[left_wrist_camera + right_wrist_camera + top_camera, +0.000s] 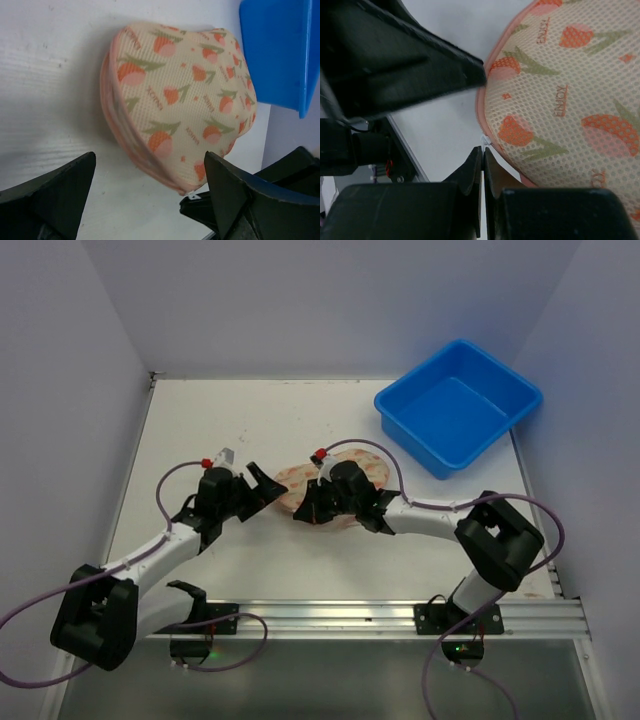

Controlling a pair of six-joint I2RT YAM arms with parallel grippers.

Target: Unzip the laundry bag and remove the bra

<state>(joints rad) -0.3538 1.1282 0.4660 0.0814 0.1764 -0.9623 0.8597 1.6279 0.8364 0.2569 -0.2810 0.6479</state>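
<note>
Two arms are flanking the laundry bag [180, 95]: left gripper [150, 157] gaping empty, right gripper [483, 149] pinching shut at zipper trim [479, 100], likely for unzipping.

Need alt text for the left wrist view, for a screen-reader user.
A cream mesh laundry bag with an orange-pink print and pink trim lies on a white table, framed between the two black fingers of the open left gripper. A blue tub fills the upper right corner.
</note>
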